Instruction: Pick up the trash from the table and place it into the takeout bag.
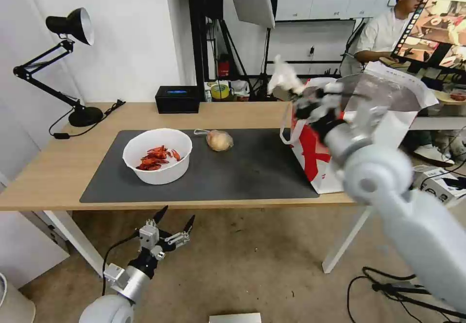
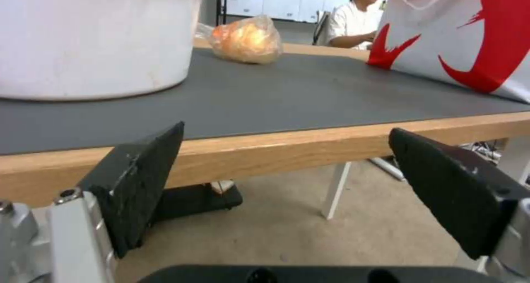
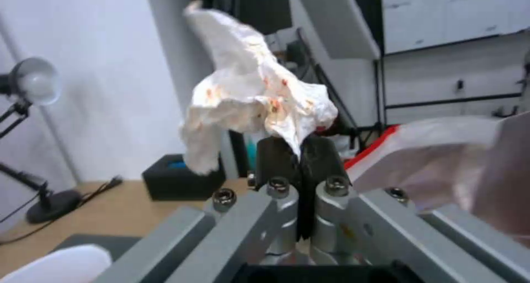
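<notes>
White tissue (image 3: 248,92): we see it crumpled and flecked with orange-red stains, pinched at its lower edge; in the head view it sits upper centre-right of the frame, just beside the bag's near rim (image 1: 285,77).
Right gripper (image 3: 298,150): clenched on the tissue, its dark fingers (image 3: 276,159) pressed together (the paper fans out above them); in the head view it is raised at the upper right, by the bag's left edge (image 1: 303,102).
Takeout bag (image 1: 388,94): white with bold red markings, silver foil inside, mouth open; it stands at the right end of the table, partly on the mat, with a white loop handle hanging on its left side. In the left wrist view its red-and-white wall fills the upper right (image 2: 469,34).
Bowl (image 1: 158,155): white and round, holding red crayfish shells; centre-left of the head view, on the mat.
Knotted bag (image 1: 218,140): clear plastic around a yellowish lump, just right of the bowl and apart from it, also on the mat (image 2: 246,39).
Table (image 1: 53,167): light wood on white legs, with a dark grey mat (image 1: 252,167).
Left gripper (image 1: 172,223): released, black fingers (image 2: 143,179) spread wide; we find it at the lower left of the head view, below the table's front edge.
Other items: a black box with a blue top (image 1: 177,98) and a black desk lamp (image 1: 68,46) sit at the table's far side, upper left.
</notes>
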